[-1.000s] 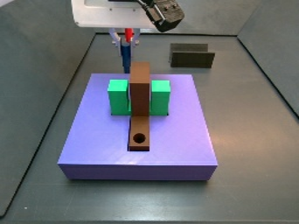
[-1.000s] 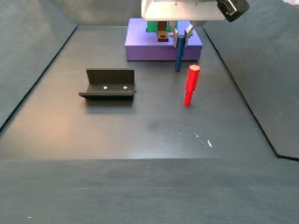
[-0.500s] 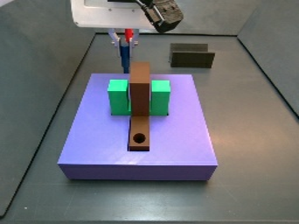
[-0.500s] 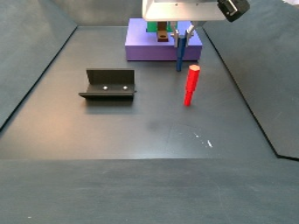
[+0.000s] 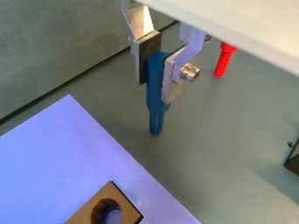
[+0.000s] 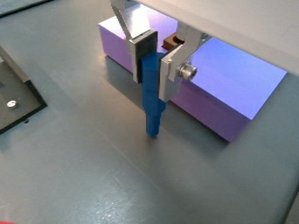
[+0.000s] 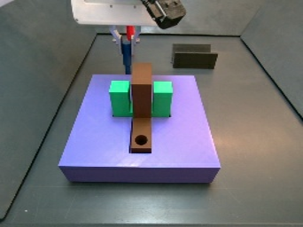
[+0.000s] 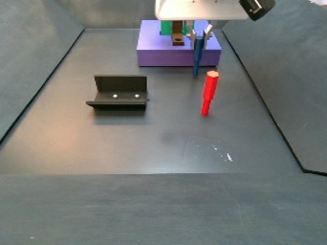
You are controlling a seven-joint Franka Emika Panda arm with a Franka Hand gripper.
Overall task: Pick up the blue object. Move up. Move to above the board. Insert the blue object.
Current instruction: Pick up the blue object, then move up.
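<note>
My gripper (image 5: 160, 68) (image 6: 156, 63) is shut on the upper end of the blue object (image 5: 155, 96) (image 6: 151, 101), a slim blue peg that hangs upright off the floor. In one side view the gripper (image 7: 127, 36) (image 8: 197, 36) is behind the far edge of the purple slab (image 7: 142, 133), in the other in front of the slab, with the peg (image 7: 124, 58) (image 8: 197, 60) below it. The board (image 7: 141, 106), a brown plank, lies along the slab between two green blocks (image 7: 120, 98), its round hole (image 7: 141, 140) at the near end. The hole also shows in a wrist view (image 5: 107, 212).
A red stick (image 8: 209, 92) stands upright on the floor beside the peg, also in a wrist view (image 5: 222, 59). The dark fixture (image 8: 118, 93) (image 7: 194, 58) stands on the floor apart from the slab. Grey walls enclose the floor.
The gripper and the blue peg have hardly moved; nothing else has moved.
</note>
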